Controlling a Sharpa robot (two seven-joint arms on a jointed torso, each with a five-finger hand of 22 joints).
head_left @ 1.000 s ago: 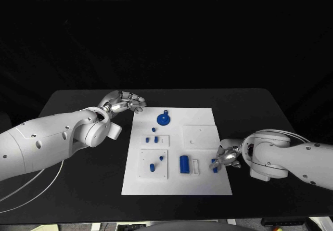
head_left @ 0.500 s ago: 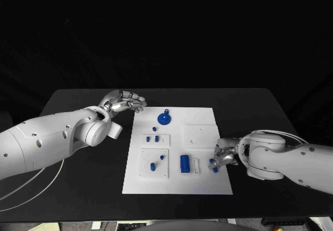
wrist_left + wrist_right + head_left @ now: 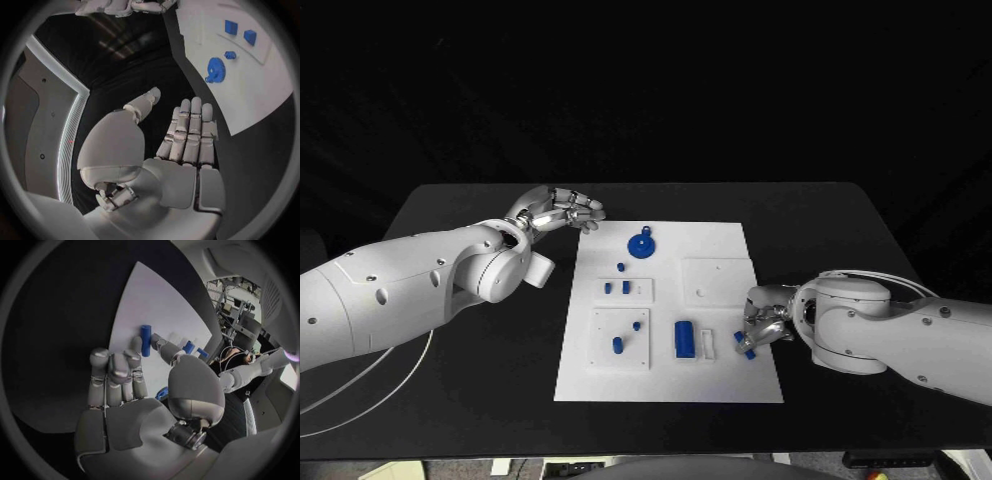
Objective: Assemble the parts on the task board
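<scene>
The white task board (image 3: 726,245) lies mid-table. On it are a blue gear (image 3: 640,246), a blue block (image 3: 684,338) and several small blue pieces in square plates. My right hand (image 3: 764,322) is at the board's right edge, low over it. Its thumb and a finger pinch a short blue peg (image 3: 746,347), which also appears between the fingertips (image 3: 135,344) as the peg (image 3: 145,339) against the board (image 3: 150,305). My left hand (image 3: 563,211) rests off the board's far left corner, holding nothing. The left wrist view shows its fingers (image 3: 187,135) straight, with the gear (image 3: 215,69) beyond.
A plain white square plate (image 3: 718,280) sits on the board's right half, just beyond my right hand. The black table (image 3: 473,380) spreads wide on both sides of the board. Two small blue pieces (image 3: 240,31) stand on the near side of the gear.
My right hand has turned a little in place, and the blue peg has turned with it. The left hand has stayed put.
</scene>
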